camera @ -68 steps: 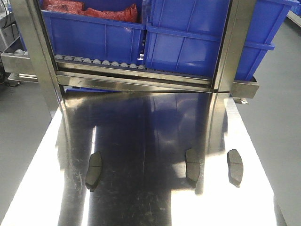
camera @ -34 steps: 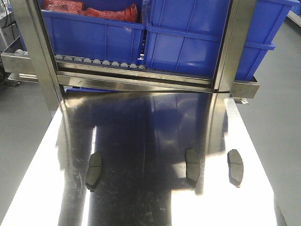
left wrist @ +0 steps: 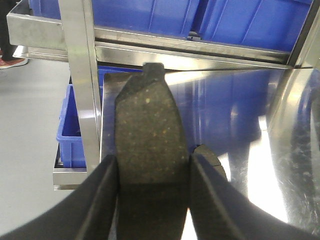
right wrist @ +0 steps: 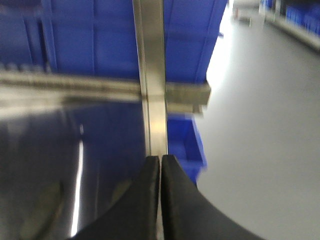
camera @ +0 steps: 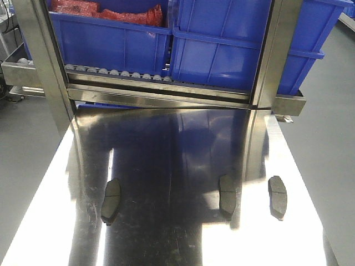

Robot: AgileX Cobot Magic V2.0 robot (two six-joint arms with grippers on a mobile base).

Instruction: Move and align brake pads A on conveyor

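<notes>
Three brake pads A lie apart on the shiny steel tabletop (camera: 177, 149) in the front view: one on the left (camera: 111, 200), one right of centre (camera: 227, 195), one near the right edge (camera: 278, 196). In the left wrist view my left gripper (left wrist: 152, 160) is shut on another brake pad (left wrist: 147, 125), gripped across its width with its speckled friction face showing. A further pad (left wrist: 214, 159) peeks out on the table behind the right finger. My right gripper (right wrist: 161, 160) is shut with nothing in it, in a blurred view. A roller conveyor is in view behind the table. Neither gripper shows in the front view.
Blue bins (camera: 111, 41) (camera: 222, 52) sit on a roller conveyor (camera: 116, 73) behind the table, between steel posts (camera: 41, 66) (camera: 274, 55). Grey floor (camera: 327, 155) drops off on both sides of the table.
</notes>
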